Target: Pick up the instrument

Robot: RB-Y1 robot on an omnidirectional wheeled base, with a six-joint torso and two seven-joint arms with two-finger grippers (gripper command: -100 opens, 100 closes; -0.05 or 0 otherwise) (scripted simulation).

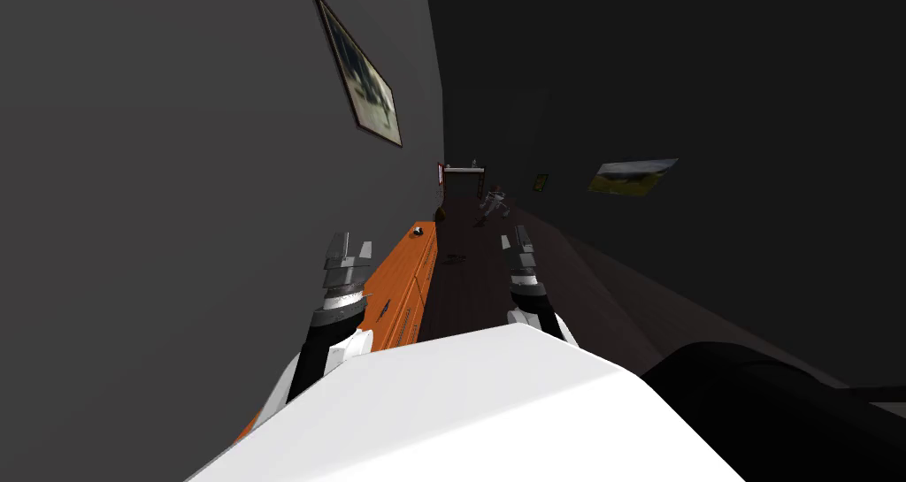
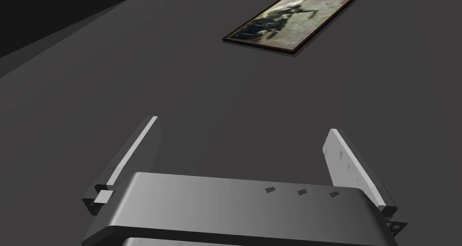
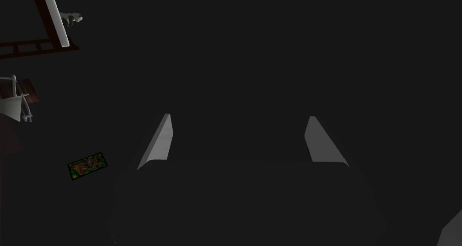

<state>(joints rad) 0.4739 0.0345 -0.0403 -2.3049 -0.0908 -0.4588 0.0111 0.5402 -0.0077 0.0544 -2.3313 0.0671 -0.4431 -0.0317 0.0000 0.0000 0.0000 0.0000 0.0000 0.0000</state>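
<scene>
The desk point(image 1: 398, 278) runs along the wall point(image 1: 177, 194). A small object point(image 1: 418, 231) sits on the desk's far end, and a framed picture point(image 1: 358, 70) hangs on the wall above the desk. The floor point(image 1: 469, 282) lies right of the desk. The left tool point(image 1: 349, 242) hangs over the desk's near part. The right tool point(image 1: 515, 238) is right of the desk, over the floor.

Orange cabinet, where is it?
In the head view, the long orange cabinet stands against the dark grey wall on the robot's left, next to the left gripper and below the framed picture.
</scene>
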